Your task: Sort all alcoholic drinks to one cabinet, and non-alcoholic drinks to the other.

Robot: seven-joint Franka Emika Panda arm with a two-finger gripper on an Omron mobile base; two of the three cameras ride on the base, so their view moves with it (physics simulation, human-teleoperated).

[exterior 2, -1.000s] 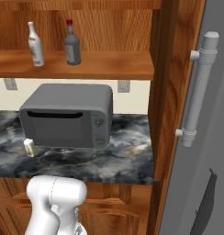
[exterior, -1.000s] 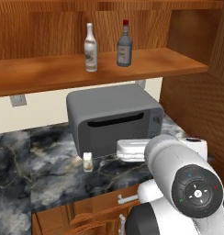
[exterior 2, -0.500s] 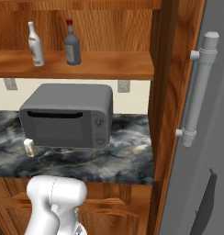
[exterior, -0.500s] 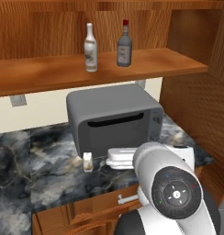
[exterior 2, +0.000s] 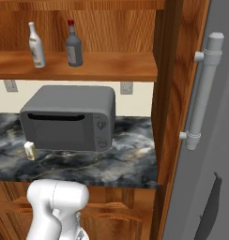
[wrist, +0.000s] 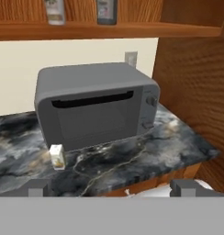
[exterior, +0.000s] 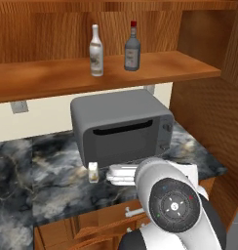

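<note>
Up on the long shelf (exterior: 52,78) stand the white bottle (exterior: 96,51) and grey bottle (exterior: 132,47); below, the carton (wrist: 57,157) sits before the wide-open gripper (wrist: 109,189).

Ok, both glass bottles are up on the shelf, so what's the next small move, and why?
Probably swing the open gripper left and down toward the small cream carton. It stands upright on the marble counter by the microwave's front left corner, unsorted, and nothing is held. The white bottle and dark bottle already stand on the shelf.
</note>
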